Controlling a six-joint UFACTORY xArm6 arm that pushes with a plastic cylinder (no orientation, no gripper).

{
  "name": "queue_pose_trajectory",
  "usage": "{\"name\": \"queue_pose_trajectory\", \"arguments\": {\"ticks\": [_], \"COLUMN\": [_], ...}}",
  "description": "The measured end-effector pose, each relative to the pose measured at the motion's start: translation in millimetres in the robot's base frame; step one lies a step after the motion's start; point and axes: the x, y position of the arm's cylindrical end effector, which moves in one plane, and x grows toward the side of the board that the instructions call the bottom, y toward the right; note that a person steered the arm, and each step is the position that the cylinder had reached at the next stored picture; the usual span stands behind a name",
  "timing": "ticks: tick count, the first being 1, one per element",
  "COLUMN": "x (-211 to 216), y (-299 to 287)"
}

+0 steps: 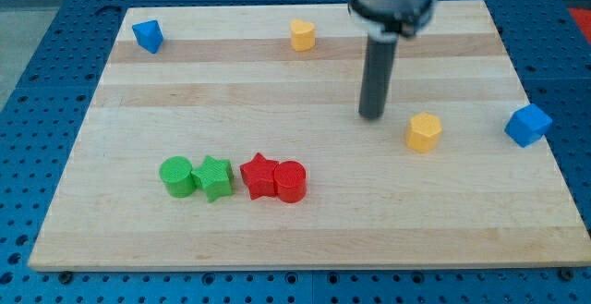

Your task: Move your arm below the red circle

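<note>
Red circle point(290, 181) is the subject of the task; findings follow in descending order of size.

Board point(277, 239): pale wooden top on a blue perforated base, lying flat and unobstructed in its near strip.

Rod: dark, straight, upright, descending from the arm housing at the far edge. It is a plain pusher with nothing to open or close, and it carries nothing. My tip point(372, 116) rests on bare wood in the right half, touching no block. The nearest block is a yellow block point(424, 131), just to the right and slightly nearer.

Governing relation: the red circle lies to the left of my tip and nearer, well apart from it. The target spot, the bare strip on the near side of the circle, is nearer again. In my judgement the path should run leftward and toward the near edge, passing to the right of the circle so as not to strike it.

Red circle, condition: a short upright cylinder, glossy red, flat top, at the right end of a row in the near left-centre. It touches a red star point(259, 176) on its left. Beyond these stand a green star point(214, 176) and a green circle point(176, 176).

Remaining blocks lie well clear of the route.
</note>
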Motion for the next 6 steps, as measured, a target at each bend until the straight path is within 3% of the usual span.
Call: {"name": "queue_pose_trajectory", "arguments": {"ticks": [1,2,4,6], "x": [45,45,115,113], "y": [0,0,-17,-90]}}
